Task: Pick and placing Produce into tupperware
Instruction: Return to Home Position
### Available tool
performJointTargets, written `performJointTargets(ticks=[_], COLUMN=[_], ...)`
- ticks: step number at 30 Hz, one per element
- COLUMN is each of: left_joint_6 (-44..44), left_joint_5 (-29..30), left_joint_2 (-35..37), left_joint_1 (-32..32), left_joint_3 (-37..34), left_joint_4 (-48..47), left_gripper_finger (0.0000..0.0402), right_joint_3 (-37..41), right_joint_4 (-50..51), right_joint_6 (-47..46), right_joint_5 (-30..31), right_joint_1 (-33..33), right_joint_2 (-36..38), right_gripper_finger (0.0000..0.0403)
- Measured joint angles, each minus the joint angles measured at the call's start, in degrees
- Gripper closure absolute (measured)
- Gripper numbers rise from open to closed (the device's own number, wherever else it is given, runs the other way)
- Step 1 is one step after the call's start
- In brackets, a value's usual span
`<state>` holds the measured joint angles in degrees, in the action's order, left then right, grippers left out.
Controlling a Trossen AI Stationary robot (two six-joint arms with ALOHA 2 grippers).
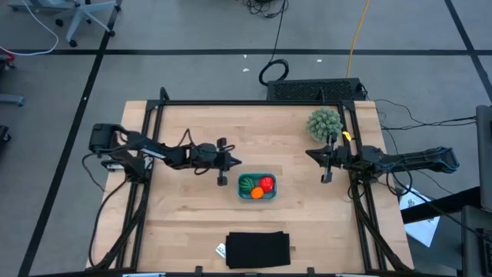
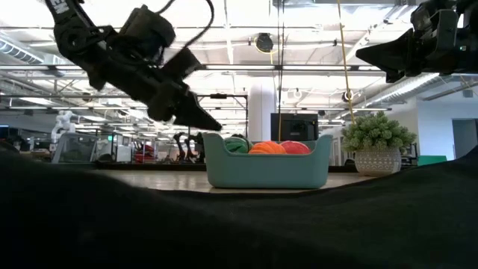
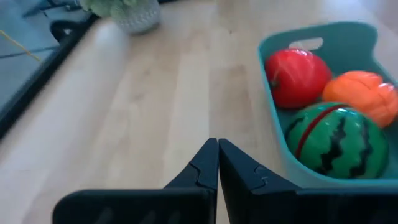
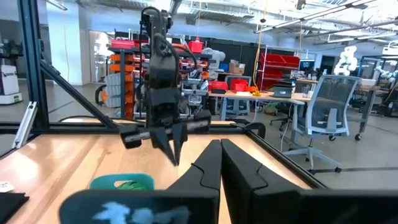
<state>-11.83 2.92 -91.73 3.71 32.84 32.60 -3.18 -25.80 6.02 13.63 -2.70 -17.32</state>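
Tupperware (image 2: 265,172) — well inside table (image 1: 192,223) edges

Twin arms, matte black all over.
The left arm (image 1: 161,154) and right arm (image 1: 400,159): slim links, boxy joint housings; a thin black cable (image 1: 184,138) loops loose along the left one. Each ends in a crossbar with two fingers. On the left gripper (image 1: 239,161) the fingers (image 3: 200,171) are black wedges tapering to flat-faced tips; the right gripper (image 1: 308,152) has the same pair, with a pale bluish marking (image 4: 124,208), unreadable, on its body.
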Motion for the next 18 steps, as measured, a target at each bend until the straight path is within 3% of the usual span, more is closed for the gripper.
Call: performJointTargets(ticks=[9, 18], left_joint_6=[-2.95, -1.65], left_joint_5=[2.89, 2.87], left_joint_2=[16.36, 32.92], left_joint_1=[-2.99, -3.53], left_joint_3=[-6.99, -18.69], left_joint_4=[-1.99, 5.4], left_gripper_finger=[0.0385, 0.0397], right_joint_3=[-3.77, -4.37], right_joint_4=[9.19, 11.53], right_joint_6=[-2.16, -0.72], right_joint_5=[-1.48, -1.7], right_joint_1=[-0.02, 0.04], right_joint_2=[1.29, 5.26], right_gripper_finger=[0.0403, 0.0403])
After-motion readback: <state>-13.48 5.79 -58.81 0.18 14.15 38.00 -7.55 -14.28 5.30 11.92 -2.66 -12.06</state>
